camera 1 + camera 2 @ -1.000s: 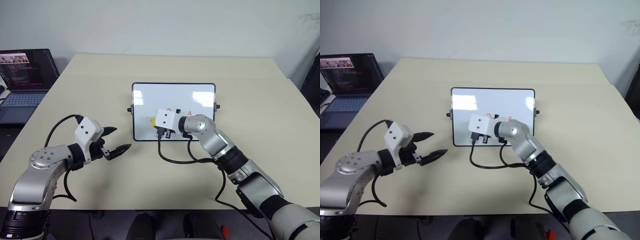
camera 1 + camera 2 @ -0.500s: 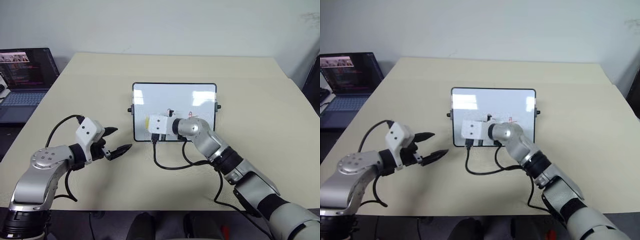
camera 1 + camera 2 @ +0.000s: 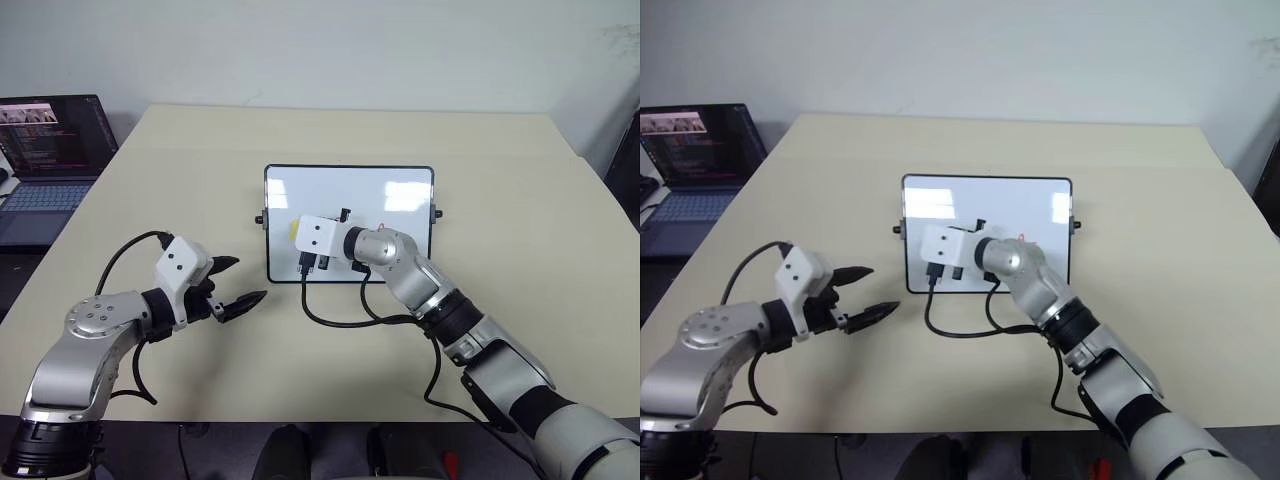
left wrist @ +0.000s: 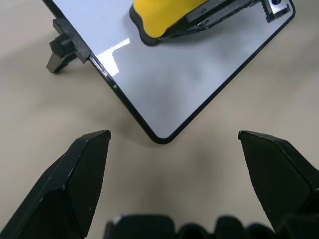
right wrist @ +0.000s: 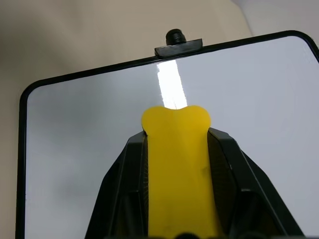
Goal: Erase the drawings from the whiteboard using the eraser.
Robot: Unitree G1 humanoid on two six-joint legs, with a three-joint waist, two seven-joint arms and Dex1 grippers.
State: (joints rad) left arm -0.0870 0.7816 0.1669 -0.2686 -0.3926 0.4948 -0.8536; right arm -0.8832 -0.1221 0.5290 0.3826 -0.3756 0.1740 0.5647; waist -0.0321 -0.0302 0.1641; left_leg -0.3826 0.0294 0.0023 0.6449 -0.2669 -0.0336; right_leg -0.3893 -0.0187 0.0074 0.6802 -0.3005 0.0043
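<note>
Yellow and oblong, the eraser (image 5: 177,169) sits clamped between the two black fingers of the right gripper (image 5: 175,149), its tip over the left half of the whiteboard (image 3: 400,190), which stands propped up in the middle of the beige table (image 3: 520,200). A trace of the red drawings (image 3: 381,226) shows on the board just right of the right wrist, partly hidden by the arm. The left gripper (image 3: 238,282) hovers above the table off the whiteboard's near left corner, fingers spread wide with nothing between them, and a laptop (image 3: 50,160) stands well left of the whiteboard.
</note>
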